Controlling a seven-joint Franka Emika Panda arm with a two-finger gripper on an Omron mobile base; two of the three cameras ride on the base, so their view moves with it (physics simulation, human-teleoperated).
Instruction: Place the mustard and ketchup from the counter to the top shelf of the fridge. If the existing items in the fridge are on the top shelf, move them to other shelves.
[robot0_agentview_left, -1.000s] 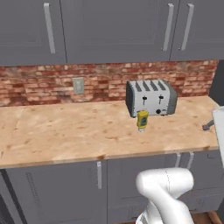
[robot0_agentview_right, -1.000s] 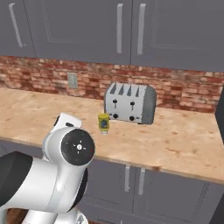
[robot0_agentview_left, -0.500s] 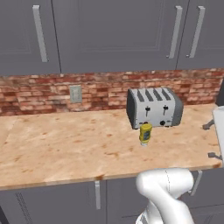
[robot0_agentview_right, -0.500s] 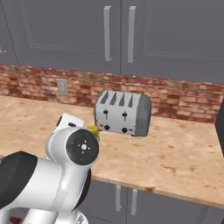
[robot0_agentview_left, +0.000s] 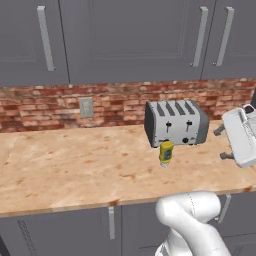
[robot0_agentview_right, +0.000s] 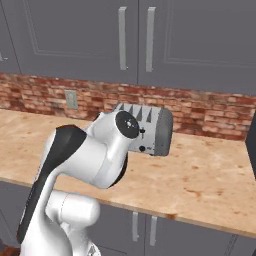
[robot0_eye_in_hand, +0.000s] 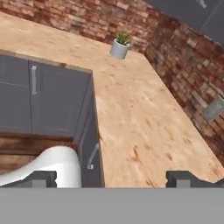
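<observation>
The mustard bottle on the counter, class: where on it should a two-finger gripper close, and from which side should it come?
Probably grip the mustard bottle around its yellow body, above the cap. It stands upright on the counter with the toaster close behind it, so approaching from the front counter edge, fingers either side, looks best.

One mustard bottle (robot0_agentview_left: 166, 152), one toaster (robot0_agentview_left: 175, 123), one potted plant (robot0_eye_in_hand: 120, 45), one wall outlet (robot0_agentview_left: 86, 107), one counter (robot0_agentview_left: 75, 170)
</observation>
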